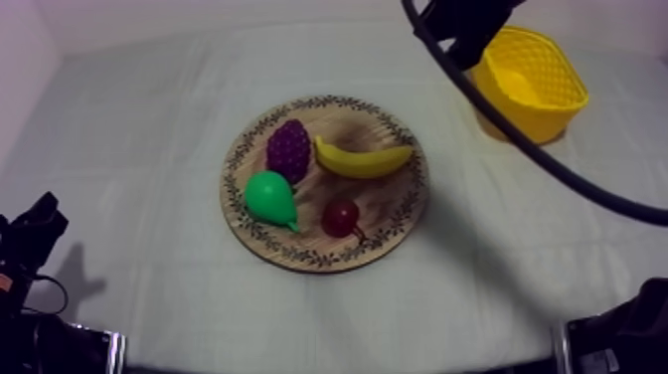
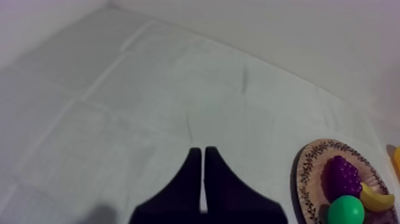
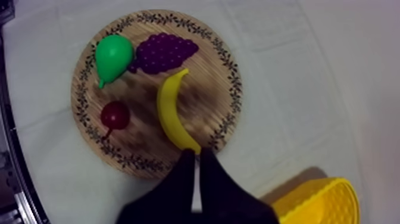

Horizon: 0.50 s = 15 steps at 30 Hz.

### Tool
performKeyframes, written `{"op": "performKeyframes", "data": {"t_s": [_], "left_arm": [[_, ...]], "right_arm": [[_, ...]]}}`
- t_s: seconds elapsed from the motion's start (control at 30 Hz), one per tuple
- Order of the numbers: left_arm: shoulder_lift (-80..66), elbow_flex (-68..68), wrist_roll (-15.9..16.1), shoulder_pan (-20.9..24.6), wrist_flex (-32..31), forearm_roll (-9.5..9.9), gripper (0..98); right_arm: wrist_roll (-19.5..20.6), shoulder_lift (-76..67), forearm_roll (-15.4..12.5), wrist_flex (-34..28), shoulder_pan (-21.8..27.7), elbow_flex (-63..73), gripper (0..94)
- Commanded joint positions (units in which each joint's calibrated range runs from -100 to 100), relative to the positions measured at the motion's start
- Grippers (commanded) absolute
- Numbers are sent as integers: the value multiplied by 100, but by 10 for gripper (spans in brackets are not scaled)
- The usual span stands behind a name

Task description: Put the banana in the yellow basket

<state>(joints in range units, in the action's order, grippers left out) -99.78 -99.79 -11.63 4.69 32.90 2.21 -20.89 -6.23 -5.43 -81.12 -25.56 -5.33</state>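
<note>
The yellow banana (image 1: 363, 159) lies on the round wooden board (image 1: 386, 204) at mid-table, with purple grapes (image 1: 289, 149), a green pear (image 1: 270, 197) and a small red fruit (image 1: 341, 216) beside it. At the far right stands the yellow basket (image 1: 532, 111). My right arm (image 1: 467, 28) reaches in from the upper right, above the table between board and basket. In the right wrist view my right gripper (image 3: 197, 154) is shut on nothing, hanging over the board's rim (image 3: 209, 77) close to one tip of the banana (image 3: 171, 116); the basket (image 3: 324, 199) is to the right of it. My left gripper (image 2: 199, 150) is shut above bare cloth.
My left arm (image 1: 30, 234) rests low at the left edge, well away from the board (image 2: 305, 173). White walls close the table at the back and left. Open cloth surrounds the board on all sides.
</note>
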Motion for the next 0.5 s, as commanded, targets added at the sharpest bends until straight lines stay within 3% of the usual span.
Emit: {"op": "performKeyframes", "data": {"t_s": [0.0, 0.17, 0.4, 0.47], "left_arm": [[-5, 1, 0, -2, 0, -3, 1], [-5, 1, -1, -2, 0, -3, 1], [-5, 1, -2, -2, 0, -3, 1], [-5, 1, 0, -2, 0, -3, 1]], "right_arm": [[28, 37, -20, 60, 0, -22, 46], [62, 135, -59, 103, 23, -31, 154], [79, 203, -36, 7, 25, -29, 521], [67, 212, -12, -14, 12, -40, 589]]}}
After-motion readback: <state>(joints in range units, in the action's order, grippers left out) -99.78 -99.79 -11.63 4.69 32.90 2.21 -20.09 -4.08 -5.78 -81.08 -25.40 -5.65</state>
